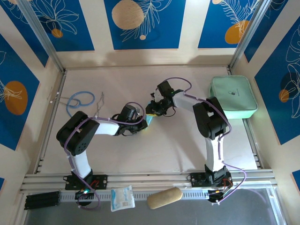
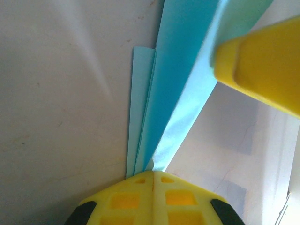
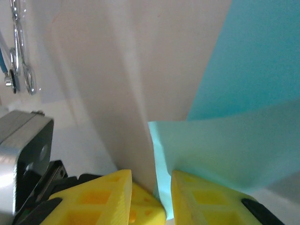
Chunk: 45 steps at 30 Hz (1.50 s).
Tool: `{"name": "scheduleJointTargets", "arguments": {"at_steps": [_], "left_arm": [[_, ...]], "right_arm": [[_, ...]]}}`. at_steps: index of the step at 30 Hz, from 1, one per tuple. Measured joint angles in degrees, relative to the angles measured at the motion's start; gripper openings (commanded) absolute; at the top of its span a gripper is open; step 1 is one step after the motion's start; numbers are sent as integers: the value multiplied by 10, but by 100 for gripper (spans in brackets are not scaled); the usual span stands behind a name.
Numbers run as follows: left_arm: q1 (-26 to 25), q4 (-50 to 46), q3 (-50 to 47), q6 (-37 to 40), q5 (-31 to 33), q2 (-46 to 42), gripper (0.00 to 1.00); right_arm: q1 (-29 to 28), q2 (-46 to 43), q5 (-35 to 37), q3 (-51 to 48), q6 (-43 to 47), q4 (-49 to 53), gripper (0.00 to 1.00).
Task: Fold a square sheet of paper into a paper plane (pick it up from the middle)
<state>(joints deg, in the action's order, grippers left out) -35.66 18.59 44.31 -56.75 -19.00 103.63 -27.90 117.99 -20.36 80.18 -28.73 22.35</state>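
While the left claw [image 2: 153, 176] clamps the folded light-blue paper [image 2: 176, 84], the right claw [image 3: 151, 180] stands slightly parted, the paper's edge between its fingers [image 3: 201, 197].

The overhead camera looks steeply down from above and behind the arms' black bases [image 1: 84, 180] at its lower edge, far enough off to hold the whole pale wooden tabletop [image 1: 117, 150]. Each wrist camera sits just behind its own yellow plastic fingers at bottom centre, left gripper [image 2: 153, 173] and right gripper [image 3: 151, 180], facing forward at very close range. All three views share the folded light-blue sheet of paper [image 1: 150, 120].
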Motion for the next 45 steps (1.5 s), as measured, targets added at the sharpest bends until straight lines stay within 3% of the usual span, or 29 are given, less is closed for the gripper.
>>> {"name": "scheduleJointTargets", "arguments": {"at_steps": [10, 27, 40, 45], "left_arm": [[0, -9, 6, -2, 0, 0, 10], [-7, -61, 12, 80, 30, -51, 35], [-23, -136, 68, 141, 36, -12, 37], [-23, -152, 79, 153, 40, -4, 34]], "right_arm": [[0, 16, 43, 12, -14, 0, 28], [0, 34, 63, 19, -50, 8, 29], [0, 34, 62, 20, -59, 10, 30], [1, 34, 59, 21, -65, 10, 31]]}}
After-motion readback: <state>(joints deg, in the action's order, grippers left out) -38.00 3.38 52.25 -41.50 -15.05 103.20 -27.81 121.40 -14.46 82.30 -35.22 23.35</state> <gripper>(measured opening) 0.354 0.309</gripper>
